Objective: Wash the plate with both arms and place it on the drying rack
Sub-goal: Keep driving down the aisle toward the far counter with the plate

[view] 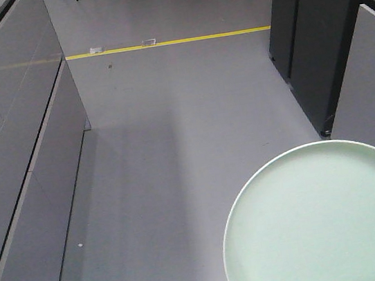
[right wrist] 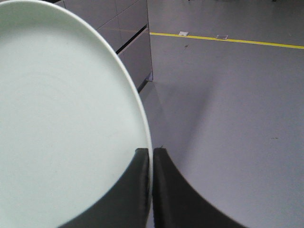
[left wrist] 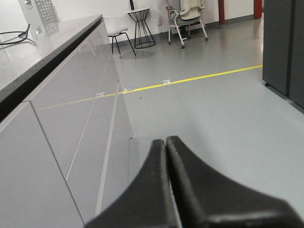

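The right hand (right wrist: pixel 151 156) is clamped on the rim of the plate (right wrist: pixel 61 118), which spreads off to the left of its fingers (right wrist: pixel 135 190), held in the air above the floor (view: pixel 175 149). The left hand (left wrist: pixel 165 142) is pressed shut with nothing in it, so the plate probably lies to its right. Farther off, the bench (left wrist: pixel 33 66) runs along the left.

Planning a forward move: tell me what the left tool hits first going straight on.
Probably nothing near: the left tool points over floor toward the yellow line, cabinet front close beside it; depth unclear.
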Controlling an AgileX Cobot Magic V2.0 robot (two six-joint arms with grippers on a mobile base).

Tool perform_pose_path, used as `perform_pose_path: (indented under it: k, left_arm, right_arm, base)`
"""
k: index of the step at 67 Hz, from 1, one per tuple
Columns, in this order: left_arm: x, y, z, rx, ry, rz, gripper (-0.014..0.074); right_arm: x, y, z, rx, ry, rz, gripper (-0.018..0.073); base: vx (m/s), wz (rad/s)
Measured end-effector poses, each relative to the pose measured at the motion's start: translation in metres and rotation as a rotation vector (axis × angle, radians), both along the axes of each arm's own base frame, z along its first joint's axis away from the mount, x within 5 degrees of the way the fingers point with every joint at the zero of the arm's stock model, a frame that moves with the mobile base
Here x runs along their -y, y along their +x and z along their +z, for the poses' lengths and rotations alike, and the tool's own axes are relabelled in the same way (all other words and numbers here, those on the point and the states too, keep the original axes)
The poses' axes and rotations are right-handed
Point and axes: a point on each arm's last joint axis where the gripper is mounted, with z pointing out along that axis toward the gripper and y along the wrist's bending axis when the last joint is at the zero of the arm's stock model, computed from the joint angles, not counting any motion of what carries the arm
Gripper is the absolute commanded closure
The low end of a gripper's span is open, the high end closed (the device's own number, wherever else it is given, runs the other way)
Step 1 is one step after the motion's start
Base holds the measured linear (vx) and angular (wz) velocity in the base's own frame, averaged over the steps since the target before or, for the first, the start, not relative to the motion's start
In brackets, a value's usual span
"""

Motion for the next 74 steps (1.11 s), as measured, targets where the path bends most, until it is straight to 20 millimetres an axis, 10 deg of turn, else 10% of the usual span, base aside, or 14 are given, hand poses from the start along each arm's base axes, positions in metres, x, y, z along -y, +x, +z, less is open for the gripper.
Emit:
perform_pose_path:
  k: [74]
  left_arm:
    - [0.0000, 0.0000, 0.0000, 0.000, 0.000, 0.000, 0.0603]
  right_arm:
    - [0.0000, 0.0000, 0.0000, 0.000, 0.000, 0.000, 0.0564]
  base:
    - [0.14, -0.01]
